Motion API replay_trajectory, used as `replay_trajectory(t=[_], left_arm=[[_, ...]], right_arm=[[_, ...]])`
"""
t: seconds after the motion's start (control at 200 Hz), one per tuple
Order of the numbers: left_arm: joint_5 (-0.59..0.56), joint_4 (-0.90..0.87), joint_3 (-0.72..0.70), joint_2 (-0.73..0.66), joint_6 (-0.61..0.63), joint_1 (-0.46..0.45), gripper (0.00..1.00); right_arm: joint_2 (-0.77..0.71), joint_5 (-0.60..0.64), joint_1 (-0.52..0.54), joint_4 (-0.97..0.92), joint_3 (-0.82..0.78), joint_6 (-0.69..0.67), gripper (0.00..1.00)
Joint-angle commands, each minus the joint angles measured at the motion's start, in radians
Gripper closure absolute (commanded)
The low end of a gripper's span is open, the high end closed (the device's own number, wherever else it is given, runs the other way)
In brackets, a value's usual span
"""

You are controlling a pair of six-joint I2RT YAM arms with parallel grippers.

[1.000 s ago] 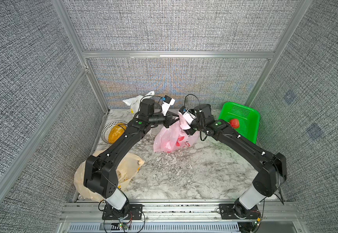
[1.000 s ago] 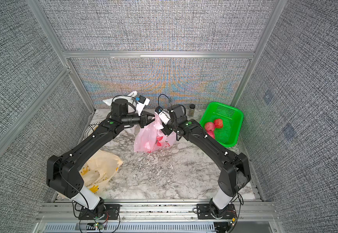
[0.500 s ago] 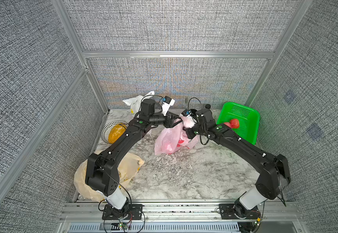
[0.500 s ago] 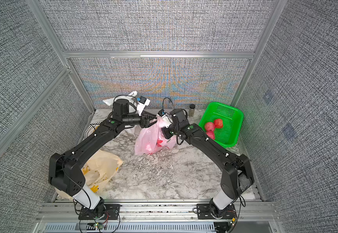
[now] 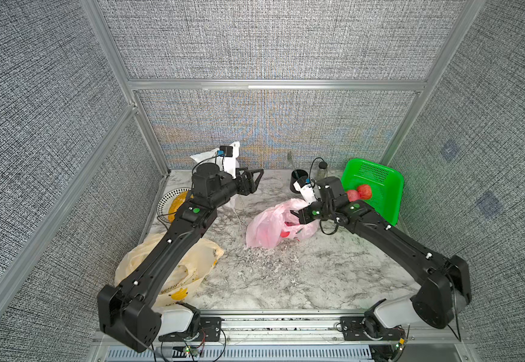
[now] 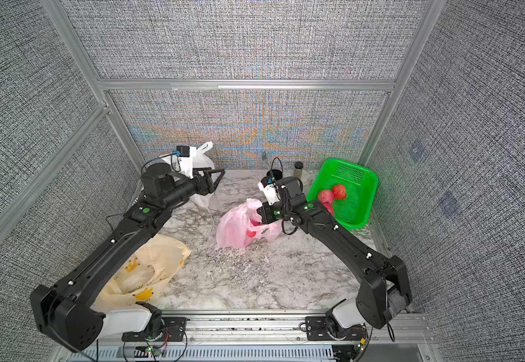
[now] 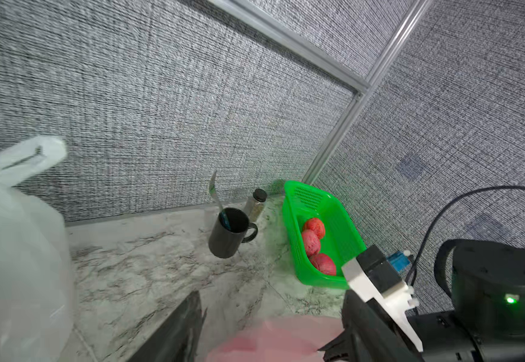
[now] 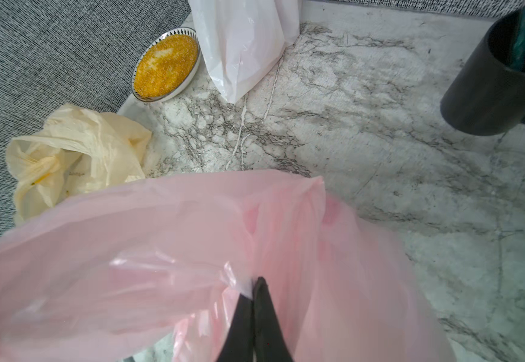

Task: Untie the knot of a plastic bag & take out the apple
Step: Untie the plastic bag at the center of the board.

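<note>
Marble worktop (image 5: 286, 282) fills the cell floor. Yellow bag (image 5: 204, 254), crumpled, at 8 o'clock, partly under the left arm. Pink bag (image 5: 262, 228) just past centre toward 1 o'clock, slumped on the worktop, mouth gaping on the side facing the right arm. A red patch (image 5: 284, 233) shows through its film; can't tell if it's apple or print. Green basket (image 5: 392, 188) at 2 o'clock, tilted against the wall. White bag (image 8: 242, 47) at 11 o'clock, standing by the back wall.

Left tool (image 5: 259, 175) is up near the white bag, well apart from the pink bag. Wrist view has one finger (image 7: 176, 329) far off centre, so the jaws are spread and nothing is in them. Right tool (image 8: 254, 283) has its jaws pressed together, pinching a fold of the pink bag's rim.

Black mug (image 7: 228, 233) at 12–1 o'clock, utensil inside. Bowl (image 5: 164, 200) of yellow grains at 10 o'clock. Three red apples (image 7: 313, 243) in the basket. Small jar (image 7: 256, 203) between mug and basket.
</note>
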Motion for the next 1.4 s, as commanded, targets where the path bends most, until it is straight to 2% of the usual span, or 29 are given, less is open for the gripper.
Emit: replay_trajectory(t=[0.0, 0.205, 0.35, 0.435, 0.546, 0.676, 0.831, 0.931, 1.071, 1.176, 1.396], left_arm=[[-0.154, -0.046, -0.069, -0.091, -0.057, 0.001, 0.24], [-0.256, -0.166, -0.212, -0.315, -0.097, 0.001, 0.27], [-0.158, -0.154, -0.346, -0.454, -0.165, -0.009, 0.38], [-0.151, -0.112, -0.436, -0.522, -0.226, -0.066, 0.42], [-0.247, -0.108, -0.493, -0.564, -0.233, -0.202, 0.43], [-0.295, -0.09, -0.503, -0.525, -0.232, -0.329, 0.46], [-0.281, -0.033, -0.513, -0.41, -0.259, -0.412, 0.47], [-0.316, -0.023, -0.494, -0.329, -0.273, -0.457, 0.41], [-0.441, 0.012, -0.525, -0.28, -0.348, -0.465, 0.28], [-0.512, 0.102, -0.541, -0.238, -0.36, -0.465, 0.25], [-0.637, 0.116, -0.407, -0.052, -0.349, -0.465, 0.22]], right_arm=[[-0.008, -0.041, 0.001, 0.076, -0.023, 0.124, 1.0], [-0.015, -0.078, 0.001, 0.202, -0.054, 0.246, 1.0], [-0.011, -0.067, 0.027, 0.235, -0.038, 0.269, 1.0], [-0.014, -0.044, 0.047, 0.246, -0.041, 0.279, 1.0], [-0.018, -0.032, 0.073, 0.269, -0.061, 0.307, 1.0], [-0.025, -0.002, 0.093, 0.274, -0.066, 0.314, 1.0], [-0.031, 0.004, 0.093, 0.292, -0.073, 0.319, 1.0], [-0.036, 0.002, 0.095, 0.295, -0.07, 0.316, 1.0], [-0.063, 0.01, 0.105, 0.304, -0.092, 0.302, 1.0], [-0.087, 0.026, 0.127, 0.289, -0.114, 0.287, 1.0], [-0.161, 0.054, 0.179, 0.238, -0.173, 0.265, 1.0]])
